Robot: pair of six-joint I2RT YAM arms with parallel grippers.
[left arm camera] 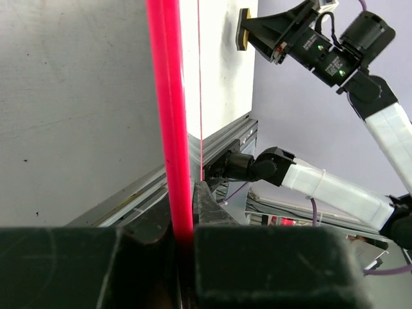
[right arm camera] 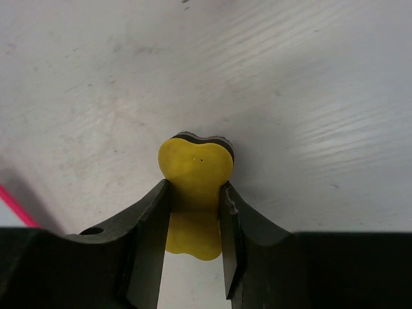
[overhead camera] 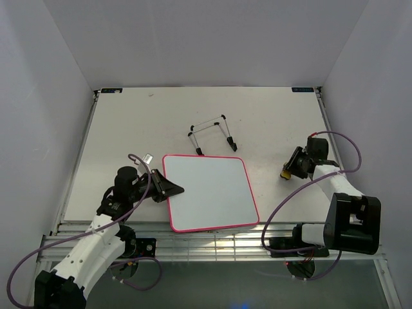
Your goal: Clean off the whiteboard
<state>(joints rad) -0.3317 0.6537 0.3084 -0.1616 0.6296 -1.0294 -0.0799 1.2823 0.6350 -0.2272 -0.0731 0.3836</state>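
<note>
The whiteboard (overhead camera: 209,192), white with a thin pink-red frame, is held up above the table's middle front; no writing shows on it. My left gripper (overhead camera: 175,190) is shut on its left edge, and in the left wrist view the red frame (left arm camera: 168,116) runs straight up from between the jaws. My right gripper (overhead camera: 287,172) sits to the right of the board, shut on a yellow bone-shaped eraser (right arm camera: 195,187) at its narrow waist. The eraser's dark felt side faces the table, close above it. A corner of the whiteboard's frame (right arm camera: 14,203) shows at the left of the right wrist view.
A thin wire stand (overhead camera: 212,133) rests on the table just behind the whiteboard. The table's slatted front edge (overhead camera: 212,241) runs right below the board. White walls close in the left, back and right sides.
</note>
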